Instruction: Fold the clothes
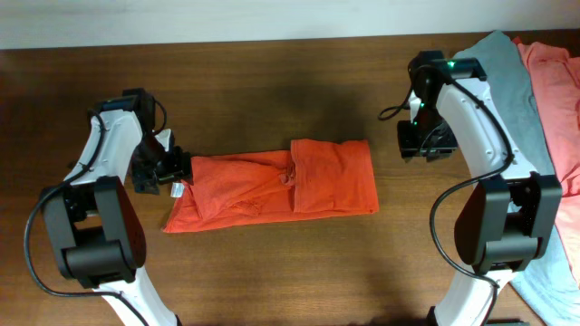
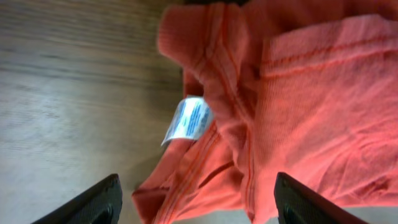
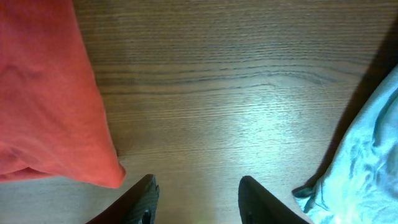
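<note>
Here, from above, the left gripper (image 1: 174,172) sits right at the 9 o'clock end of the orange-red T-shirt (image 1: 281,186). The shirt lies near the middle of the wooden table (image 1: 272,81), folded into a long strip whose axis runs from 9 to 3 o'clock. The left wrist view shows the two dark fingers (image 2: 99,202) spread wide and clamping nothing. The bunched, seamed end of the shirt and its white label (image 2: 189,118) lie just ahead, between them. From this gripper the rest of the shirt stretches away toward 3 o'clock, so this arm is clearly the nearer one. The right gripper (image 1: 426,140) hangs off the shirt's 3 o'clock end, a little toward 1 o'clock, with bare wood between. Its fingers (image 3: 146,193) are parted and hold nothing. Behind it at 3 o'clock lie a grey shirt (image 1: 507,81) and a salmon-pink shirt (image 1: 557,91), both cut off by the frame edge. The left gripper hides the shirt's far corner from above. I cannot tell whether its fingertips touch cloth. No print shows, and the layers cannot be counted.
</note>
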`<state>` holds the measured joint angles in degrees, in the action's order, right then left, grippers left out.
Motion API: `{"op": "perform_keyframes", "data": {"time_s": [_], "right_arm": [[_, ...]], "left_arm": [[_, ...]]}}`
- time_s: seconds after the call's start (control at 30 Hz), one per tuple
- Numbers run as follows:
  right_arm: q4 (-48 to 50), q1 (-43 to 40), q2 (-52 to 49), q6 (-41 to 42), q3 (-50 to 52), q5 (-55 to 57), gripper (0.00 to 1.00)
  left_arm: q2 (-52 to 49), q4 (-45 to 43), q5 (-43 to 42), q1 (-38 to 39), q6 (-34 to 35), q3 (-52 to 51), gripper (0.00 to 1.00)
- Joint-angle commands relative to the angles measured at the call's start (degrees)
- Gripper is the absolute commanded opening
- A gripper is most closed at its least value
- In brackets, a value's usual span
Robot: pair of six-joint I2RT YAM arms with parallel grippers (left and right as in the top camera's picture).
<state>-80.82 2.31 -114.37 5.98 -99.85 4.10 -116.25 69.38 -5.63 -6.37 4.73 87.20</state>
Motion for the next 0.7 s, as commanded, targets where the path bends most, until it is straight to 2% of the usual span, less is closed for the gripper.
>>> {"op": "perform_keyframes", "data": {"time_s": [0.0, 0.4, 0.53, 0.67], "right_arm": [[-0.2, -0.1, 0.8, 0.0, -0.7, 1.1, 0.47], [0.0, 0.0, 0.8, 0.1, -0.7, 1.1, 0.47], [0.0, 0.0, 0.8, 0.1, -0.7, 1.1, 0.47], [0.0, 0.0, 0.8, 0.1, -0.7, 1.1, 0.47]], "left_arm": [[0.7, -2.0, -3.4, -0.2, -2.1, -1.9, 0.79], [-1.9, -6.3, -8.5, -0.1, -8.7, -5.3, 0.79], [-2.3, -7.0, -16.2, -0.1, -13.4, -6.4, 0.72], [-2.3, -6.9, -16.0, -0.1, -13.4, -6.9, 0.69]]}}
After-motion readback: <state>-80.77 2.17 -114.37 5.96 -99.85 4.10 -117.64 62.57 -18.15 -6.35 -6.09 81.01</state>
